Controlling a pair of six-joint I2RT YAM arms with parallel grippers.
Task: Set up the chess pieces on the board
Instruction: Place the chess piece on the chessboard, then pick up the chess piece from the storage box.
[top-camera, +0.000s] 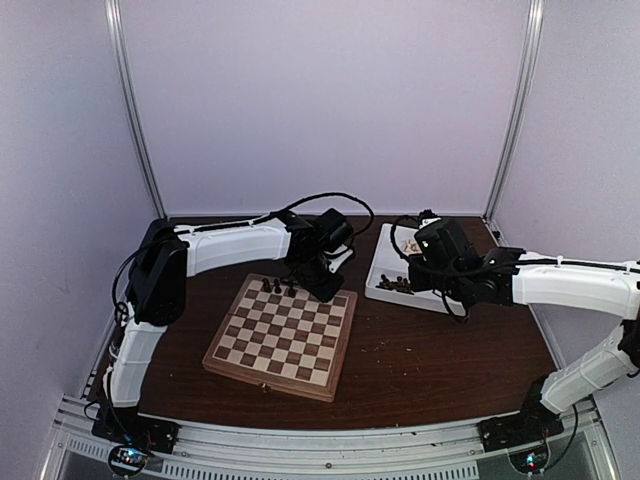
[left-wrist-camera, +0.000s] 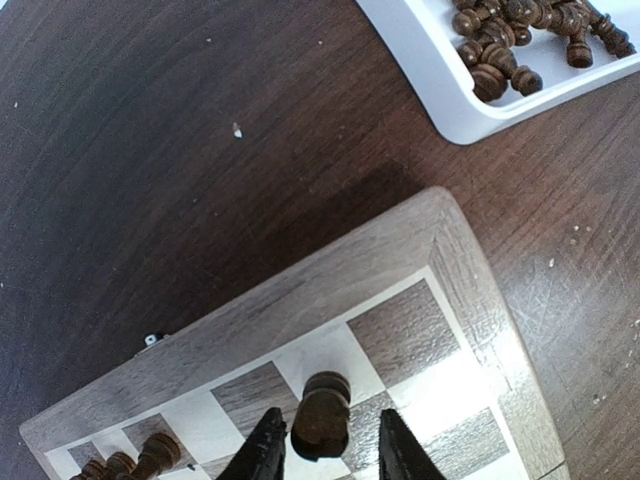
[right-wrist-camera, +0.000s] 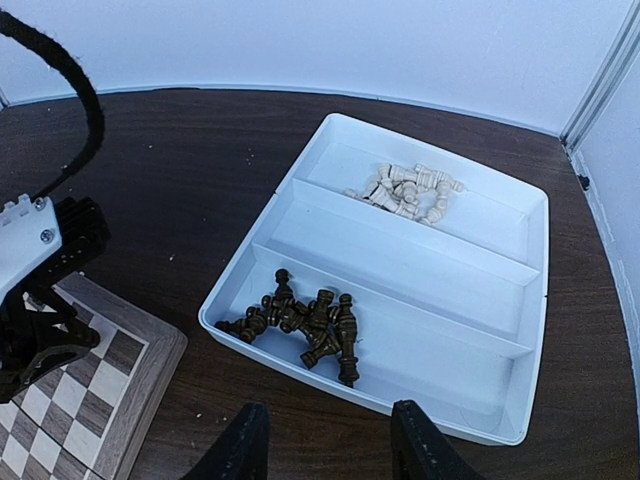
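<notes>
The board lies left of centre, with three dark chess pieces standing on its far row. My left gripper hangs over the board's far right corner. In the left wrist view its jaws stand open around an upright dark piece on the board, with a gap on the right side. More dark pieces stand further left. My right gripper is open and empty, just short of the tray, which holds dark pieces and pale pieces.
The white three-compartment tray sits on the dark wooden table right of the board, its near edge close to the right gripper. Its middle compartment holds nothing. White walls close in the table at the back and sides.
</notes>
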